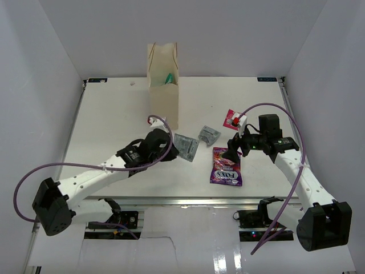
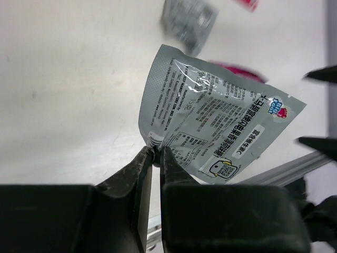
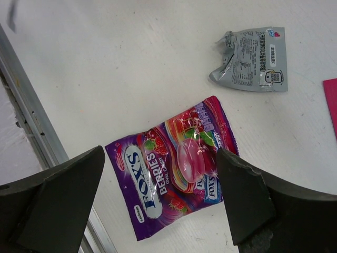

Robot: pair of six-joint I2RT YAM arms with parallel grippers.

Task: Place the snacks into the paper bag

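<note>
— Foil looked thin and floppy; left hand (image 2: pixel 156 153) pinched the silver-grey packet (image 2: pixel 210 137) by its sealed corner, off the table (image 2: pixel 63 79).
— And the right hand (image 3: pixel 158 158)?
— Spread wide over the purple packet (image 3: pixel 174 174), which lay flat.

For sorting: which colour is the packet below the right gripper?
The packet is purple-pink; right wrist view.

Bright, even light from above fills the white enclosure (image 1: pixel 40 68), leaving soft, faint shadows on the bench (image 1: pixel 108 120). In the left wrist view glare streaks the silver-grey packet (image 2: pixel 210 126), and the far packets (image 2: pixel 189 18) behind it blur.
</note>
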